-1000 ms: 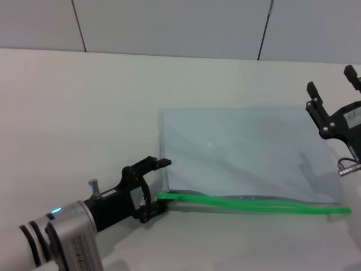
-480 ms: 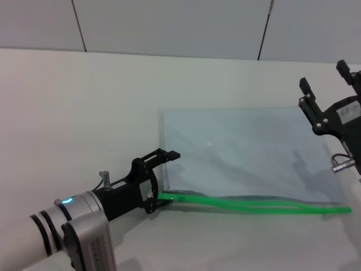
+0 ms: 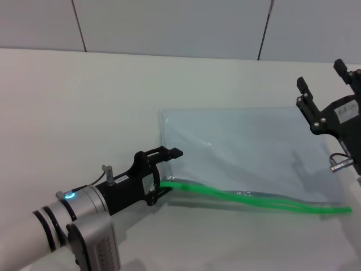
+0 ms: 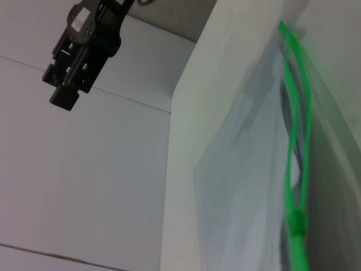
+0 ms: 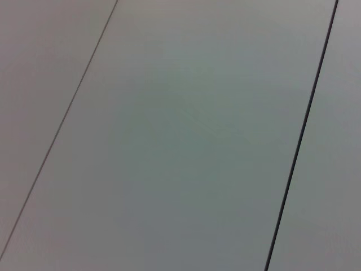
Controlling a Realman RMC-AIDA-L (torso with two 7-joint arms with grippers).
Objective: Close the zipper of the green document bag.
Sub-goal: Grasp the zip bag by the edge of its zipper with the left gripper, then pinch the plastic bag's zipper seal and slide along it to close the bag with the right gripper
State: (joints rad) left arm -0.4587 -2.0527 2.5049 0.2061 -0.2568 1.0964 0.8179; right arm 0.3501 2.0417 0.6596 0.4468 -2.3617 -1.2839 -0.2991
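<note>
the left gripper [image 3: 167,172], jaws spread, sits at the near-left corner of the flat translucent pale blue document bag [image 3: 242,155] on the white table [image 3: 84,113], whose bright green zipper [image 3: 254,200] gapes along the near edge, closing seemingly barely begun; the right gripper [image 3: 321,84] hovers open far right.

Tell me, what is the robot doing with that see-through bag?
It is getting ready to zip it shut. The pale blue document bag lies flat on the white table, and its zipper along the near edge is wavy and gaping, not closed yet. The left gripper sits at the bag's left corner, around the end of the green strip. The right gripper hangs open in the air above the bag's far right corner, touching nothing.
</note>
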